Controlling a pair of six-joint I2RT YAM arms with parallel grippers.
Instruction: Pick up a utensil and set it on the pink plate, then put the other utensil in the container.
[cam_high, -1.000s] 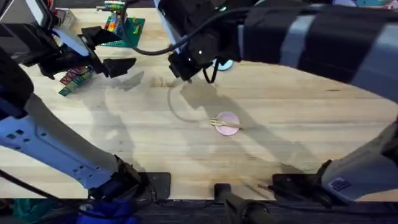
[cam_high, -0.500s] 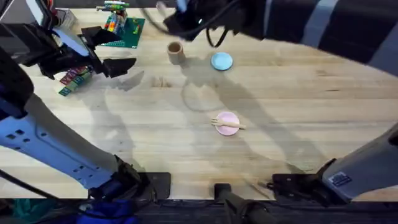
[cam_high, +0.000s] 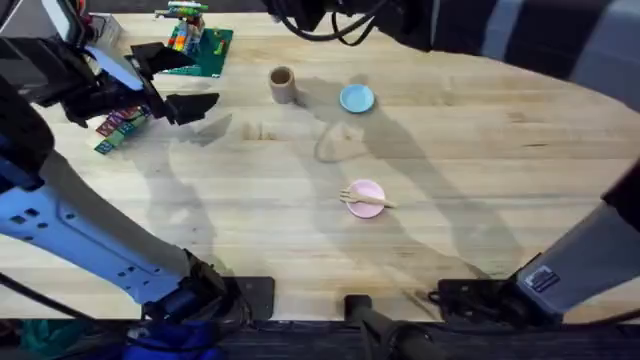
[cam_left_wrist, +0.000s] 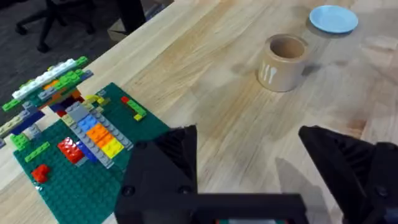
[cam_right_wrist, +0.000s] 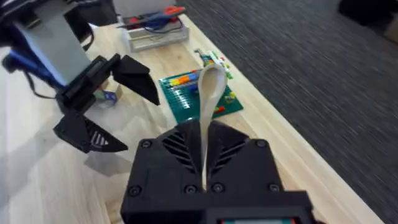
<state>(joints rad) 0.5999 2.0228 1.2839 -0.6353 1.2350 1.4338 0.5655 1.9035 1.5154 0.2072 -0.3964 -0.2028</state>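
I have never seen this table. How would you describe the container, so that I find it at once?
Look at the far side of the wooden table, left of the middle. There a small light blue plate lies, and just left of it, not touching, stands the container. It is an upright brown cylinder with an open top, the one tall thing beside two flat plates.

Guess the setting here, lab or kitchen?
Likely a lab or office workspace: a plain wooden table, dark carpet floor with an office chair, and a Lego build beside the test props.
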